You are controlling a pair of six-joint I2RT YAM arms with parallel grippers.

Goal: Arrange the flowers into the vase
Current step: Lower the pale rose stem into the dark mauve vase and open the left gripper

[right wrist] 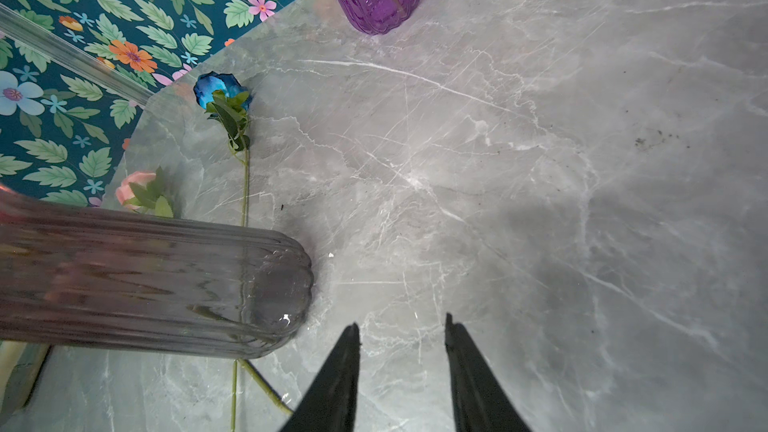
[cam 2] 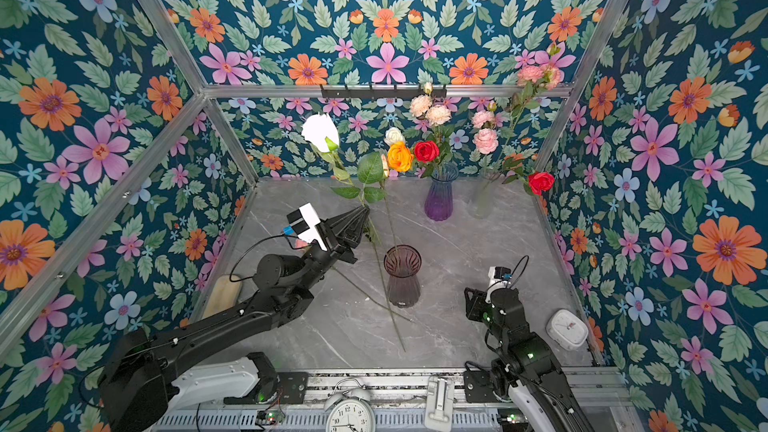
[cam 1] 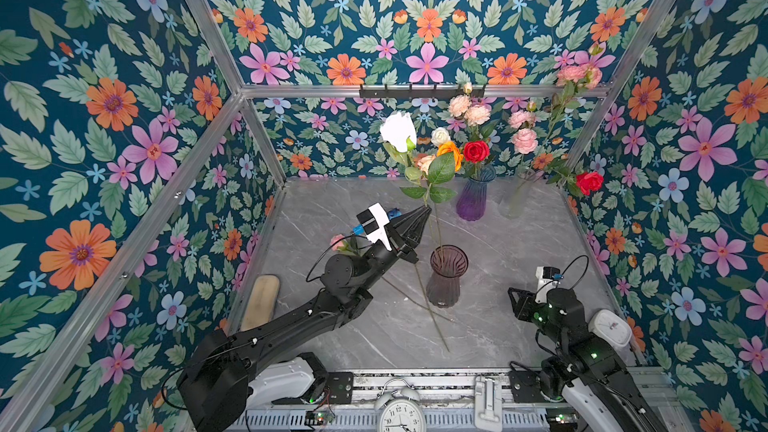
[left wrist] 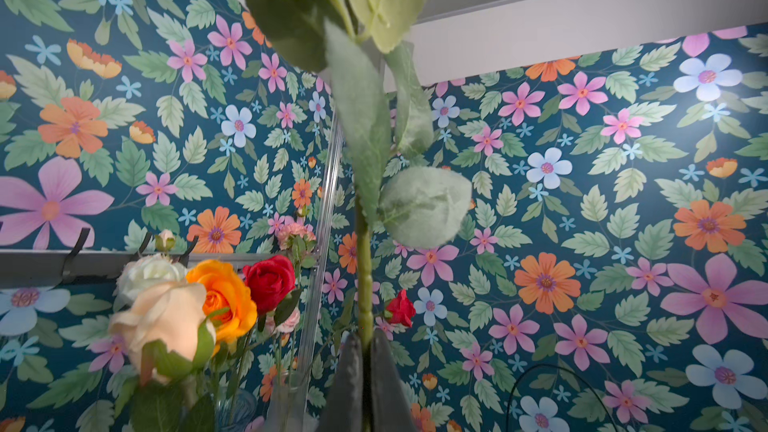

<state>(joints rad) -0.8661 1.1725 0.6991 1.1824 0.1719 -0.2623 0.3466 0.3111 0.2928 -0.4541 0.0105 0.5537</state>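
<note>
One arm, the right arm [cam 1: 582, 351], hangs nearest, jaws apart, empty. A blue rose [right wrist: 218, 85] and a pale pink bloom [right wrist: 133, 189] lie unplaced on the grey marble bench [right wrist: 540, 160]. The smoky ribbed glass vase [cam 1: 448, 276] holds one peach rose [left wrist: 166, 317]; its leaves may block the white rose [cam 1: 398, 131], stem clamped in the jaws of the left arm [cam 1: 340, 305]. Behind, a purple vase [cam 1: 471, 201] and a clear vase [cam 1: 515, 197] look filled.

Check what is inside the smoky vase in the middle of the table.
One stem enters the mouth of the smoky vase, rising to a peach rose partly covered by a leaf. The ribbed tinted glass hides its lower end. The white rose in the left gripper is outside.
</note>
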